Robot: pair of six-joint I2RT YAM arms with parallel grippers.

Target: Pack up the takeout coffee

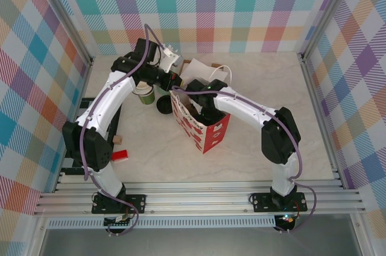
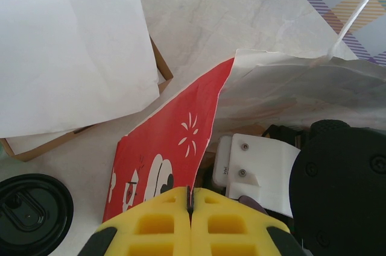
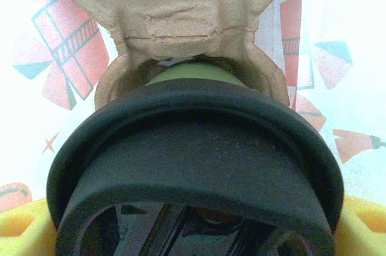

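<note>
The takeout coffee [image 3: 193,147], a green cup under a black lid, sits between the yellow fingers [image 3: 365,223] of my right gripper [image 3: 193,229], which is shut on it. The cup hangs inside the red gift bag [image 1: 205,132], just above a brown pulp cup carrier [image 3: 181,24]. In the top view my right arm dips into the bag's mouth, which hides that gripper. My left gripper [image 2: 190,199] is shut on the bag's red upper rim [image 2: 181,141] and holds that side up; from above it is at the bag's far left corner [image 1: 175,84].
A loose black lid [image 1: 164,106] [image 2: 30,211] lies left of the bag, beside a stack of cream-and-green cups [image 1: 145,94]. A cardboard box with white paper [image 2: 72,51] stands behind the bag. Two small blocks [image 1: 119,150] lie near the left arm's base.
</note>
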